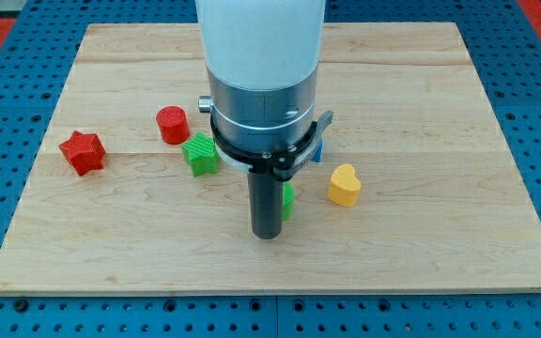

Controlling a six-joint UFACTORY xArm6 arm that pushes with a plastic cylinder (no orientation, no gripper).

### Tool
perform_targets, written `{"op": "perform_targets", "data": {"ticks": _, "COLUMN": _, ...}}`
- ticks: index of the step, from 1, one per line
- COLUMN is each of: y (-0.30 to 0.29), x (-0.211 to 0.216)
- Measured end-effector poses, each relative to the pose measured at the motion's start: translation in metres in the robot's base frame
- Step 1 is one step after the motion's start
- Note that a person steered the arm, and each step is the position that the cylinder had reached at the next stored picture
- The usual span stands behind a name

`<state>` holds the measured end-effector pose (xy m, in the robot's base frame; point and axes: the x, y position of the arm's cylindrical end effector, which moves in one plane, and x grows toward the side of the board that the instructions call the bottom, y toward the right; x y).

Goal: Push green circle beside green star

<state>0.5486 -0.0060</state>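
Note:
My tip (268,234) rests on the board just below the middle. A green block (288,199), mostly hidden behind the rod, touches the rod's right side; its shape cannot be made out. The green star (200,154) lies up and to the left of the tip, next to the red circle (172,124).
A red star (83,152) lies at the view's left. A yellow heart (344,185) lies right of the tip. A blue block (316,148) peeks out behind the arm's body. The wooden board (440,235) lies on a blue pegboard.

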Motion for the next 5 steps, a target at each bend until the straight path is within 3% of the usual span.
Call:
{"op": "perform_targets", "data": {"ticks": 2, "y": 0.025, "x": 0.001}}
{"op": "perform_targets", "data": {"ticks": 5, "y": -0.01, "x": -0.043}}
